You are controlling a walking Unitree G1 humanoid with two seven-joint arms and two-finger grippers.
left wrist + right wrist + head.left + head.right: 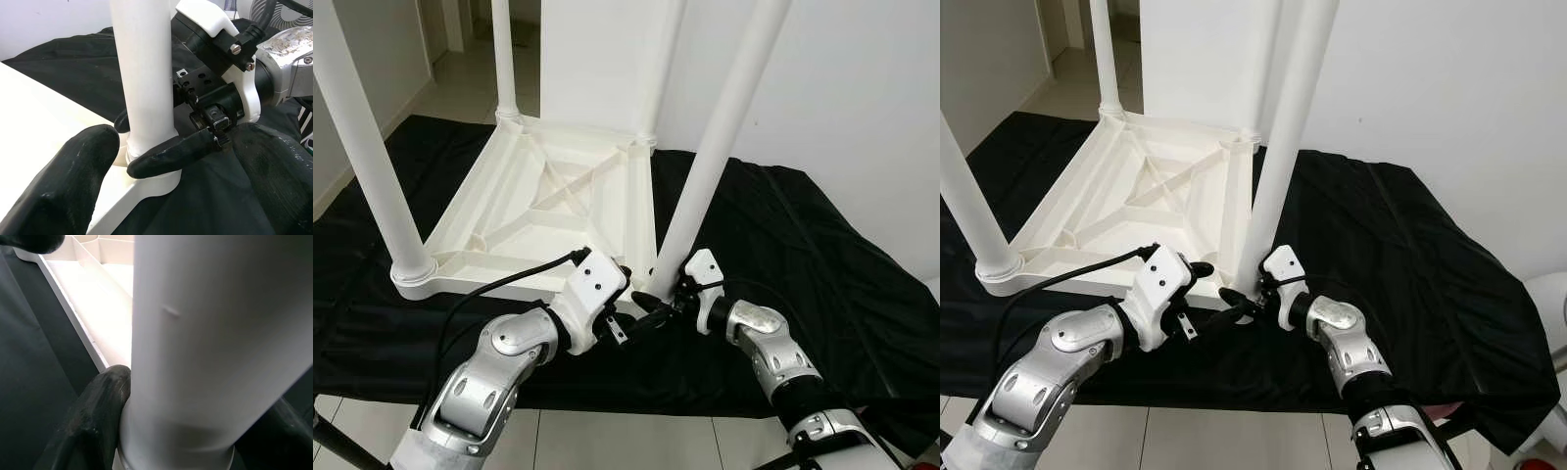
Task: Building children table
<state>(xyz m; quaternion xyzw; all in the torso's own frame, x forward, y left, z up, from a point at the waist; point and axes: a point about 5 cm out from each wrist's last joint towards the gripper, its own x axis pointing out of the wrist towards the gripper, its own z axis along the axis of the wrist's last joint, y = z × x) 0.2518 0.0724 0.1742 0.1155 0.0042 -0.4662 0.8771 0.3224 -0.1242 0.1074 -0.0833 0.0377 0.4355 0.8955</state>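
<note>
White table leg [705, 176] clamped by right pincer [658, 299] at tabletop corner [636, 269].

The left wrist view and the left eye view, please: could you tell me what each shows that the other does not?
The left wrist view shows up close one of the right gripper's black fingers wrapped around the base of the nearest leg at its socket. The left eye view shows the whole upside-down white tabletop with its ribbed underside, the other legs fitted upright, both silver arms and the left gripper. Both share that leg, the right gripper and the black cloth.
</note>
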